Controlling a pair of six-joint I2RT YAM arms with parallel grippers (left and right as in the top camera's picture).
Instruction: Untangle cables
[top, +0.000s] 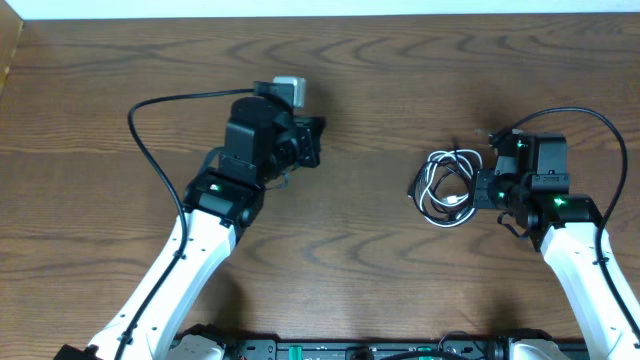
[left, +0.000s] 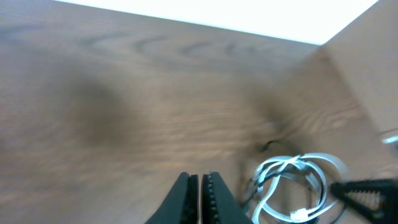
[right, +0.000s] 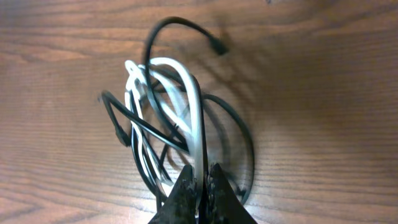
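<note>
The cables hang in one tangled loop (top: 447, 186) over the wooden table, right of centre. In the right wrist view the white cable (right: 186, 87) and the black cable (right: 244, 134) cross over each other, and a black plug end (right: 219, 46) points away. My right gripper (right: 200, 173) is shut on a strand of the white cable at the loop's near edge. It shows beside the loop from above as the right gripper (top: 482, 189). My left gripper (left: 200, 179) is shut and empty, hovering well left of the cables (left: 292, 186); from above this left gripper (top: 312, 140) is near the table's middle.
The table's far edge (top: 400, 14) runs along the top, with a white strip beyond it. A thick black arm wire (top: 150, 140) loops out left of the left arm. Another arm wire (top: 600, 125) arcs over the right arm.
</note>
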